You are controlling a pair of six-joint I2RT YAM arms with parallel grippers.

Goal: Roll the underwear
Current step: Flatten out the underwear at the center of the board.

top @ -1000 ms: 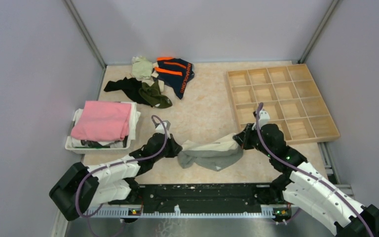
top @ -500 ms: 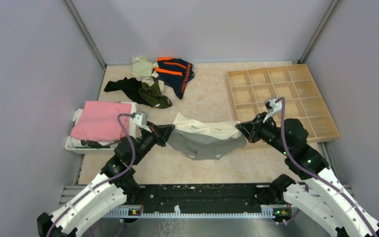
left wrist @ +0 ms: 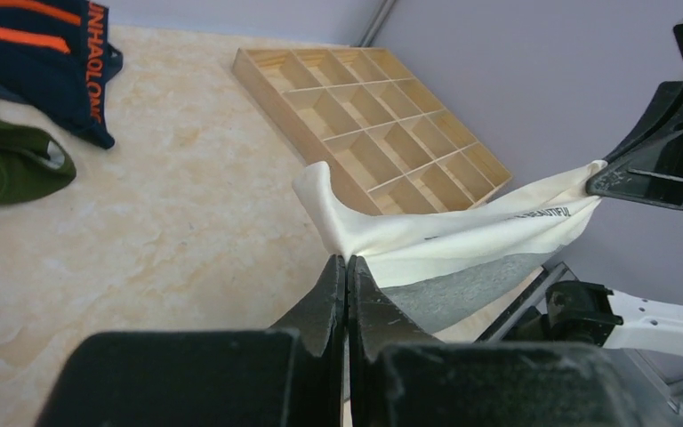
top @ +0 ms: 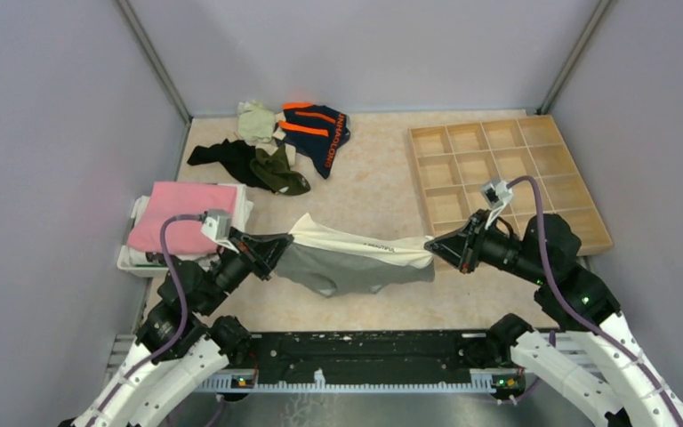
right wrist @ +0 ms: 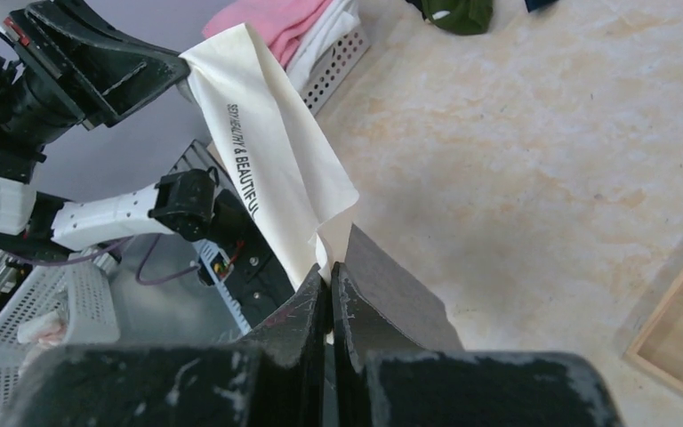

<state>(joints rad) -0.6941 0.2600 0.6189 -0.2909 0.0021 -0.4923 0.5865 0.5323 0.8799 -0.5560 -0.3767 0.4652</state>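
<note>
While both arms are holding the grey underwear up over the tabletop, I am looking at how it is hanging. The left pincer is pressed together on the left end of the cream waistband. The right pincer is pressed together on the right end. So the waistband is running like a tight line from left to right between them, and the grey part is drooping down under it on the near side. The underwear is sitting in the near middle of the scene, and I cannot tell if its low edge is touching the tabletop.

Each arm is right at its own end, so neither one is nearer. The long way of the cloth is going left to right. I am thinking the next move is to lay it down flat with that line kept straight, so a roll can start from one side.

On the waistband I am reading small dark letters that end in "& BEAUTIFUL". The words in front of that are too small for me.

Far off on the left, the navy pair with orange stripes is showing orange letters, about "NHAOLON", with the ends cut off. The green pair is lying just beside it. The wooden tray is sitting on the right.
</note>
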